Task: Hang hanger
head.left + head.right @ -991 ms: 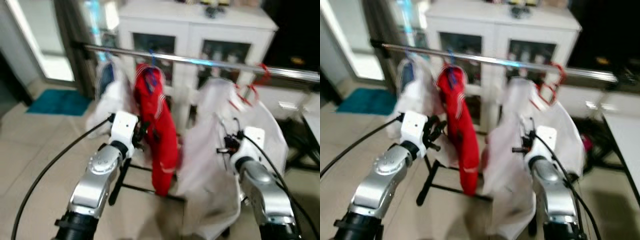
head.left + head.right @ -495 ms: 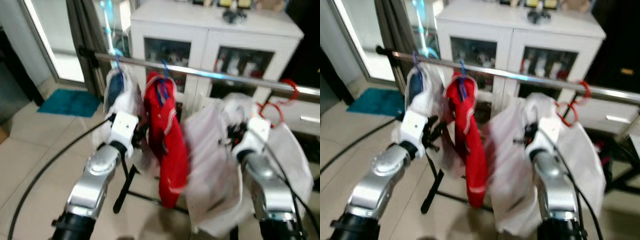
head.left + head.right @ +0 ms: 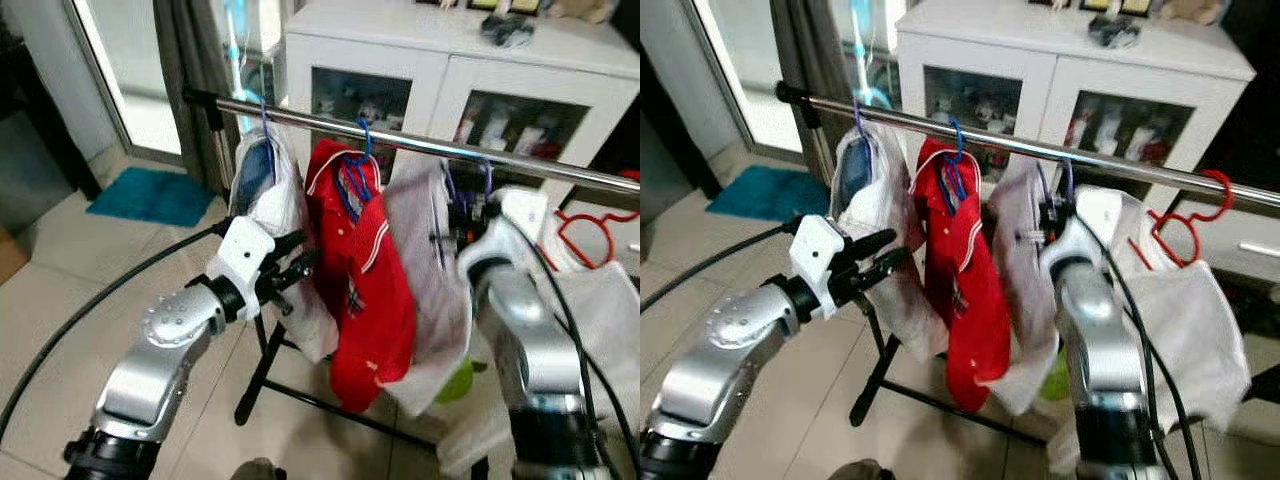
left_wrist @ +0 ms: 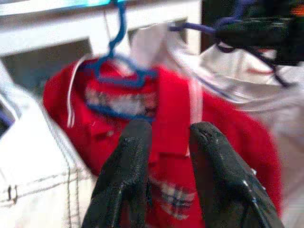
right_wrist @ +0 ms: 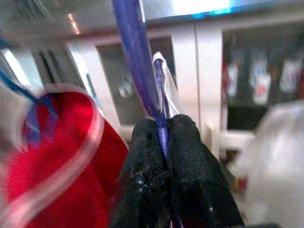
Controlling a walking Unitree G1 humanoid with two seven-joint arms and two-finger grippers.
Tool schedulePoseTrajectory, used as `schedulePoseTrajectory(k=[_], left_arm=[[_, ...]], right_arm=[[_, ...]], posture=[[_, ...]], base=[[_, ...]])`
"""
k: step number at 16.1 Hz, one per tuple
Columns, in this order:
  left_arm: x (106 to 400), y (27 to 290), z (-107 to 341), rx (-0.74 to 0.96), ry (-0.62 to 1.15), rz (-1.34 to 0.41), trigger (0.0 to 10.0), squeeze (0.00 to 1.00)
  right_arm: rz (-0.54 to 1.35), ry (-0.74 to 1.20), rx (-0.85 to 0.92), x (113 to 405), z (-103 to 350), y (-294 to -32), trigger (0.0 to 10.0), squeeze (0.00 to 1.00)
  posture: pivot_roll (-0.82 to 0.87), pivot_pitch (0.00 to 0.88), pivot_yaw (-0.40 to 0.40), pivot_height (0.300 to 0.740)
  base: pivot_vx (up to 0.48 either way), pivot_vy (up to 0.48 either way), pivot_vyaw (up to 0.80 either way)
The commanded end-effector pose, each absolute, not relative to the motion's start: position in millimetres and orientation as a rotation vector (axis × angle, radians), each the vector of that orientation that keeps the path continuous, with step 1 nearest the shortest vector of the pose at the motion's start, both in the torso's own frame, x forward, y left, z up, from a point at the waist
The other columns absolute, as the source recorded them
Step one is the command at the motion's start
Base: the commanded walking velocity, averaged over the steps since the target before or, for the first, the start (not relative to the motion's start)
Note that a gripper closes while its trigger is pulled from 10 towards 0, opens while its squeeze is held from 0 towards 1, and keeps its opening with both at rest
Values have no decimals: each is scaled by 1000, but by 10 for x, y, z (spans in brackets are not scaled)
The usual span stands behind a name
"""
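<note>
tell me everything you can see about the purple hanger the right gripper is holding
The purple hanger looks like thin plastic, with a curved hook rising toward the metal rail. The right gripper is shut on its neck just below the hook. A pale grey-white garment hangs from it, beside the red shirt. Whether the hook already rests on the rail cannot be told.

I can't see the purple plastic hanger hook top, cut off at 12 o'clock; white glass-door cabinet contents blurred.
</note>
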State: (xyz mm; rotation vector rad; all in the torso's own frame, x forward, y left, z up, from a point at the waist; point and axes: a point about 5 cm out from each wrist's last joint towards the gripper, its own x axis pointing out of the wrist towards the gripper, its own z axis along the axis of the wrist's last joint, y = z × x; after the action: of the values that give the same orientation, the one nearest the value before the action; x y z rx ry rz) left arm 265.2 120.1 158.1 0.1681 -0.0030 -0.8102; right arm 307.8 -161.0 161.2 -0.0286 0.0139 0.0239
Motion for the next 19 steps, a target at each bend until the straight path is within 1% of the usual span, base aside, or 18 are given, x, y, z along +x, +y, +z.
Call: schedulePoseTrajectory(k=[1, 4, 7, 9, 10, 11, 15, 19], left_arm=[[2626, 1142, 1656, 170, -17, -869, 10000, 0], [2612, 1092, 1725, 165, -31, -913, 10000, 0], [2614, 1074, 1758, 162, -27, -939, 10000, 0], [2614, 1068, 1771, 161, -29, -946, 10000, 0], [2616, 1067, 1781, 159, -29, -950, 10000, 0], [2616, 1067, 1781, 159, -29, -950, 10000, 0], [2660, 1067, 1845, 148, -45, -929, 10000, 0], [2616, 1052, 1873, 144, -88, -949, 10000, 0]], right_arm=[[17, -25, -39, 3104, 1719, -1607, 10000, 0], [12, -37, -39, 3179, 1766, -1600, 10000, 0], [48, 36, -84, 3366, 1747, -1540, 10000, 0], [62, 66, -90, 3451, 1734, -1520, 10000, 0], [67, 90, -76, 3554, 1738, -1510, 10000, 0], [67, 90, -76, 3554, 1738, -1510, 10000, 0], [77, 121, -64, 3762, 1788, -1511, 10000, 0], [102, 162, -77, 3797, 1759, -1489, 10000, 0]], posture=[[79, 14, -9, 740], [87, 14, -4, 740], [90, 13, 4, 740], [94, 12, 5, 740], [96, 11, 5, 740], [96, 11, 5, 740], [102, 8, 0, 740], [100, 4, 0, 740]], base=[[0, 0, 0], [0, 0, 0], [0, 0, 0], [0, 0, 0], [0, 0, 0], [0, 0, 0], [0, 0, 0], [0, 0, 0]])
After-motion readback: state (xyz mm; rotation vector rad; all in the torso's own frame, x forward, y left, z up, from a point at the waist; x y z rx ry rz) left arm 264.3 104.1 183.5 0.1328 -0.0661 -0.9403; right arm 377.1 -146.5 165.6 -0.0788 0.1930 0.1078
